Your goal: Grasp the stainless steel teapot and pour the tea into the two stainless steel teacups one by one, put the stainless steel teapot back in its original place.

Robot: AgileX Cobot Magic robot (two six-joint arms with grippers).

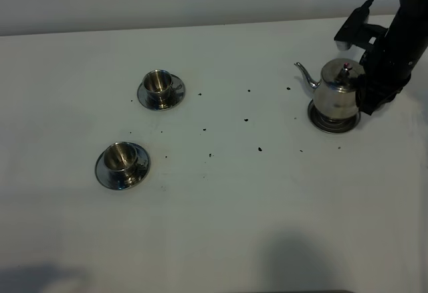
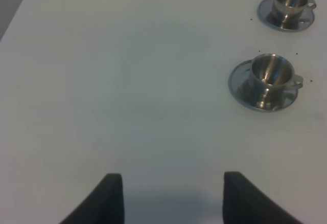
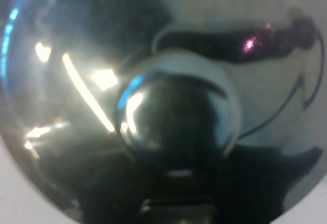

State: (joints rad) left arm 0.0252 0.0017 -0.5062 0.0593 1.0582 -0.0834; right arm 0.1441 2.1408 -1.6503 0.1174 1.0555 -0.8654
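The stainless steel teapot (image 1: 338, 91) stands on a flat steel disc (image 1: 322, 123) at the right, its spout pointing left. My right gripper (image 1: 369, 98) is at the pot's handle side, pressed close against it. The right wrist view is filled by the pot's shiny body (image 3: 173, 116), and my fingers do not show there. Two steel teacups on saucers stand at the left, one farther (image 1: 158, 84) and one nearer (image 1: 121, 157). Both also show in the left wrist view, the nearer cup (image 2: 272, 75) and the farther cup (image 2: 288, 1). No tea shows in them. My left gripper (image 2: 173, 203) is open and empty above bare table.
The white table (image 1: 234, 206) has small dark specks (image 1: 259, 149) scattered between the cups and the pot. The table's back edge runs along the top of the exterior view. My right arm (image 1: 394, 32) reaches in from the top right corner.
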